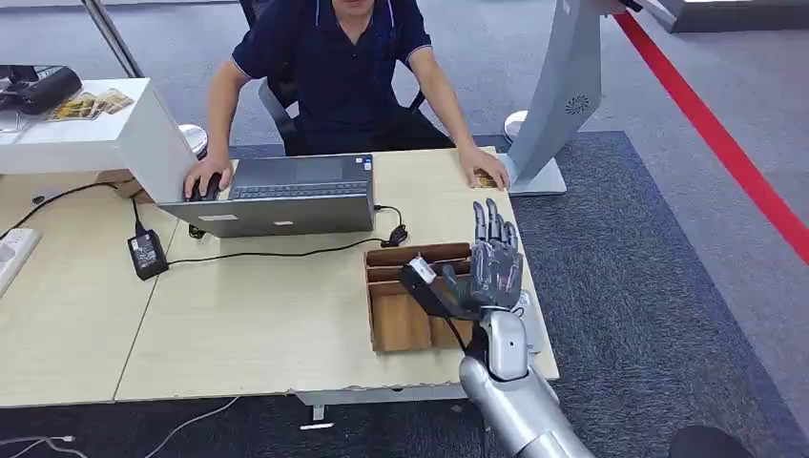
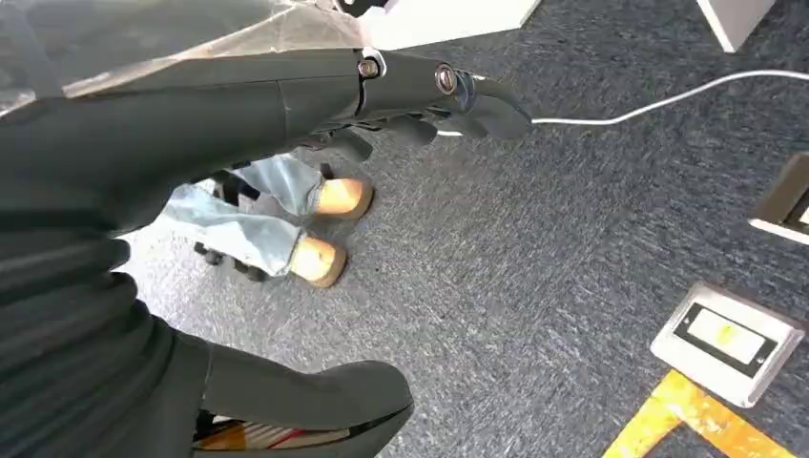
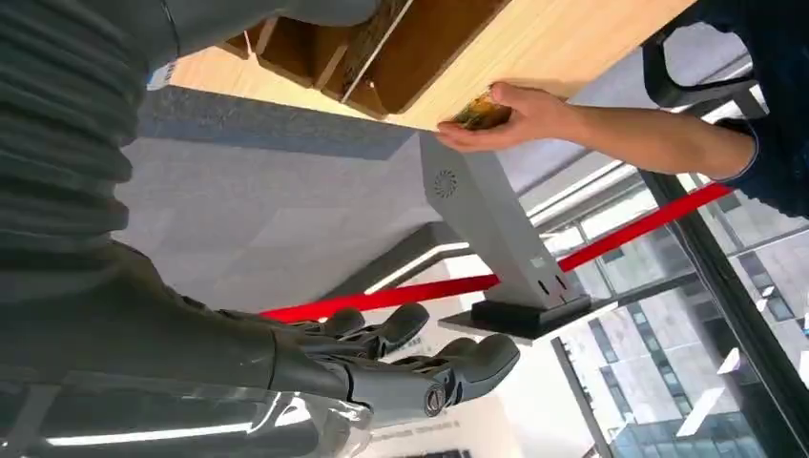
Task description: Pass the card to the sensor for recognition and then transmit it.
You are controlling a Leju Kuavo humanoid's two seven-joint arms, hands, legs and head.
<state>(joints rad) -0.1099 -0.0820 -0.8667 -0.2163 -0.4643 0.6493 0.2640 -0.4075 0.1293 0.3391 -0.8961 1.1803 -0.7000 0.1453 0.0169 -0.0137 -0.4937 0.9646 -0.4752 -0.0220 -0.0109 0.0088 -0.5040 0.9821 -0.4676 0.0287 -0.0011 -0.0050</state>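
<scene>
While raised over the wooden tray [image 1: 401, 324] at lower right, right hand [image 1: 491, 267] spread, fingers apart, holding nothing. Card [image 1: 487, 178] flat under person's hand [image 1: 482, 167] at table [image 1: 238, 315] edge; long axis unclear. Left hand [image 2: 315, 95] wide open, empty.

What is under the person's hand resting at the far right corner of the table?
A yellowish card lies under the person's hand on the table, beside the grey sensor stand. The fingers cover most of it, so its face cannot be read.
</scene>
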